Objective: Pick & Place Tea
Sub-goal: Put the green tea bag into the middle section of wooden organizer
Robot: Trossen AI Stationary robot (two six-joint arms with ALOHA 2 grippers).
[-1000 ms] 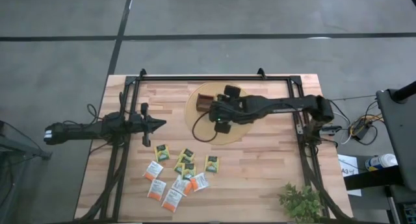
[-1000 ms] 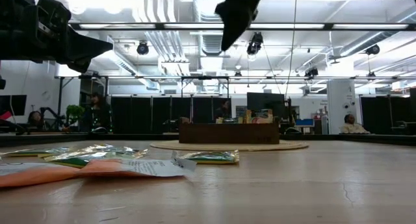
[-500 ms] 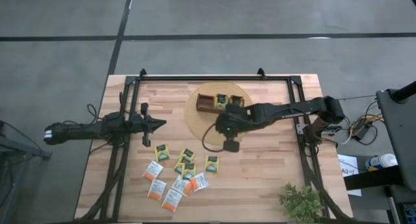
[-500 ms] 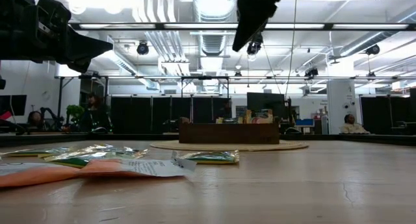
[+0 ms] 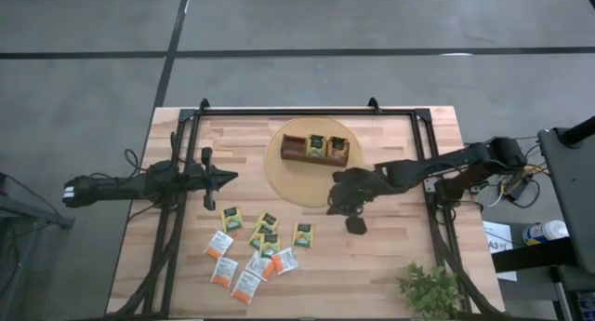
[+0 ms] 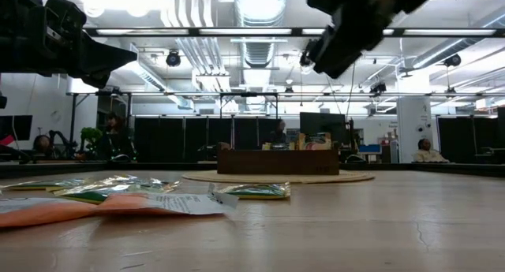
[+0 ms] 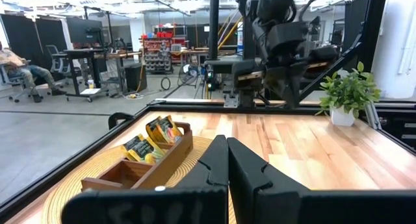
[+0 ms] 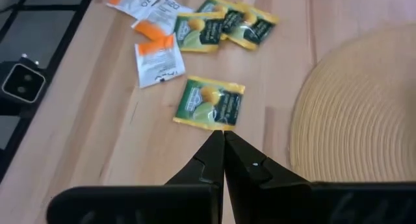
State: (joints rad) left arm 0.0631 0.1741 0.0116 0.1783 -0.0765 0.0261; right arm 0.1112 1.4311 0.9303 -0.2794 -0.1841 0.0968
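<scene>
The right hand (image 8: 223, 148) is seen closed at bottom centre above the wooden tabletop (image 8: 97, 139); yellow-green and white-and-orange paper tea packets (image 8: 210, 102) are scattered at upper left, a woven round mat (image 8: 351, 107) at right.

large open lab or workshop, probably: exposed ceiling ducts (image 6: 189, 20), workbenches (image 7: 97, 55), seated person (image 7: 23, 68).

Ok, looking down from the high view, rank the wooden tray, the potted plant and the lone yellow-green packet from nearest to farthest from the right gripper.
From the right gripper:
1. Lone yellow-green packet, toward the left arm's side.
2. Wooden tray, on the round mat.
3. Potted plant, at the table's near right corner.
</scene>
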